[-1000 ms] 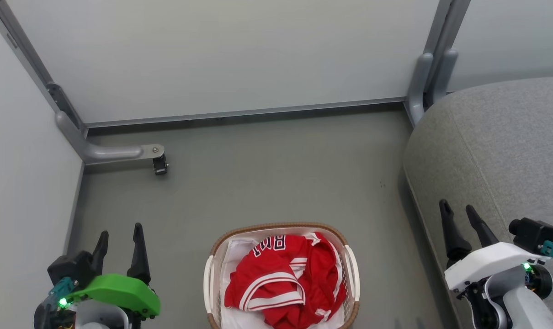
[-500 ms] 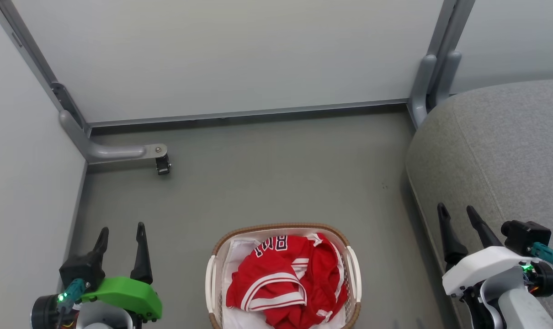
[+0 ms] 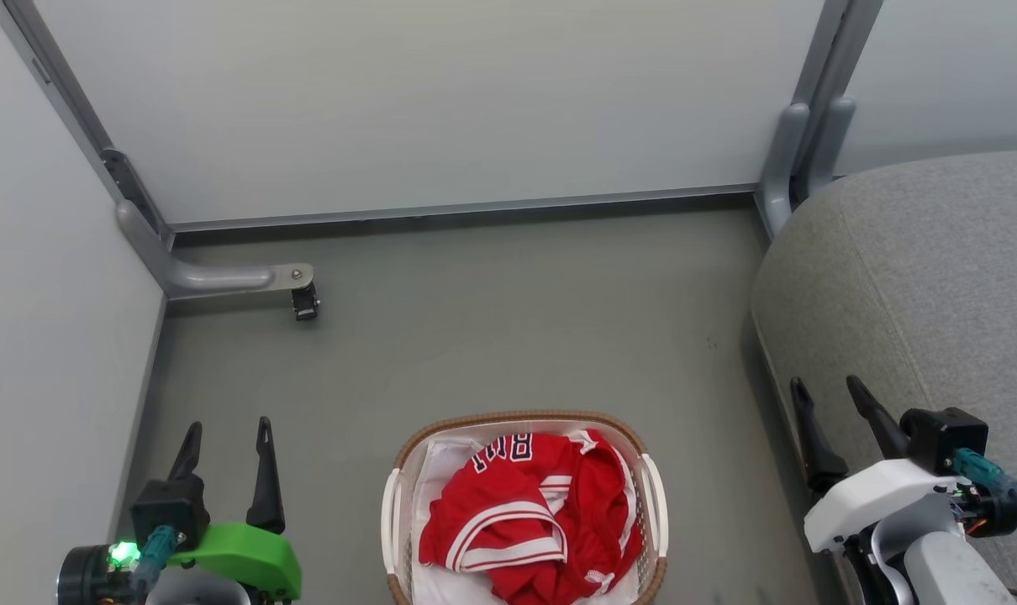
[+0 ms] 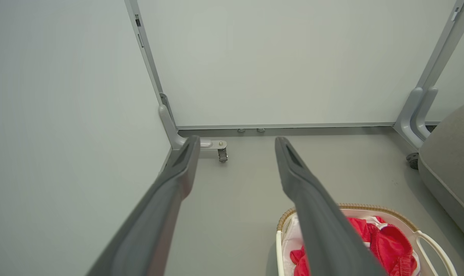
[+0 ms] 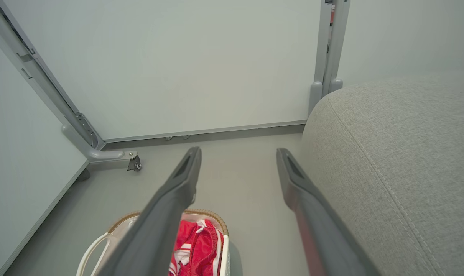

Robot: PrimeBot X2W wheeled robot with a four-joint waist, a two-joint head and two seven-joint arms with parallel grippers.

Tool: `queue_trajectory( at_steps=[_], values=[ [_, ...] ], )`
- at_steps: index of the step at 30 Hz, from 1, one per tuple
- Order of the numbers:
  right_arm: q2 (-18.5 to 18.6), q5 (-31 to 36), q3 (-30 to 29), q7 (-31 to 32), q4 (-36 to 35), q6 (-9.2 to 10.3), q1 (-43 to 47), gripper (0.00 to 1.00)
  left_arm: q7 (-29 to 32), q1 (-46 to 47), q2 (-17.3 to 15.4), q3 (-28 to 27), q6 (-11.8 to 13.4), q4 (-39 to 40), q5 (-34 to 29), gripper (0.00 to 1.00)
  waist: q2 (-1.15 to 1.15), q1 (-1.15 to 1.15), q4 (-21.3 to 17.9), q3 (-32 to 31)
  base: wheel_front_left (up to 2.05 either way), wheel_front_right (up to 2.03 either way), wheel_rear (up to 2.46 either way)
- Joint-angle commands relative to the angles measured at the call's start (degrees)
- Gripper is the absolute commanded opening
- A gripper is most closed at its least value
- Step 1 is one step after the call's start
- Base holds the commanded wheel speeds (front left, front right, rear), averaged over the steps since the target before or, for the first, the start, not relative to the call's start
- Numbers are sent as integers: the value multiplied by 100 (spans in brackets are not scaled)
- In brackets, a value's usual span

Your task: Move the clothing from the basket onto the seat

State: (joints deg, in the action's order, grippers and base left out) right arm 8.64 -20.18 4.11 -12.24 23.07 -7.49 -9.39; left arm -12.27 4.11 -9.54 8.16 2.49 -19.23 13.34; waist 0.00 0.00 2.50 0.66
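Note:
The red clothing (image 3: 529,517) lies crumpled in the white basket (image 3: 653,496) on the floor at the bottom centre of the head view; dark letters and white stripes show on it. The grey seat (image 3: 920,277) fills the right side. My left gripper (image 3: 229,433) hangs open at lower left, well left of the basket, with nothing between its fingers. My right gripper (image 3: 826,388) stands open at lower right, over the seat's front edge. The wrist views show the basket (image 4: 427,237) (image 5: 92,249), the clothing (image 4: 385,241) (image 5: 195,245) and the seat (image 4: 450,161) (image 5: 400,153) past the open fingers.
Pale partition panels (image 3: 441,101) wall the floor at the back and left. A grey panel foot with a caster (image 3: 304,301) juts onto the floor at left. A white sheet (image 3: 441,470) lines the basket under the clothing. Bare floor lies between basket and back panel.
The whole head picture has shifted slightly right and down, so the camera moved. Both grippers sit a little lower in the frame, still open. The clothing stays in the basket.

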Motion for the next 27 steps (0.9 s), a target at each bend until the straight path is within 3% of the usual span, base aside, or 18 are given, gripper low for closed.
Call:
queue_trajectory(
  at_steps=[1, 27],
  values=[
    [32, 134, 9, -59, -4, 0, -52, 100, -59, -29, 19, -13, 2, 30, -148, 100, 0, 0, 4, -1, 0, 0, 0],
    [33, 1021, 111, -303, 89, 1, 3, 100, -298, -254, 346, -353, -197, -54, -1166, 100, 0, 0, -14, 69, 0, 0, 0]
  ],
)
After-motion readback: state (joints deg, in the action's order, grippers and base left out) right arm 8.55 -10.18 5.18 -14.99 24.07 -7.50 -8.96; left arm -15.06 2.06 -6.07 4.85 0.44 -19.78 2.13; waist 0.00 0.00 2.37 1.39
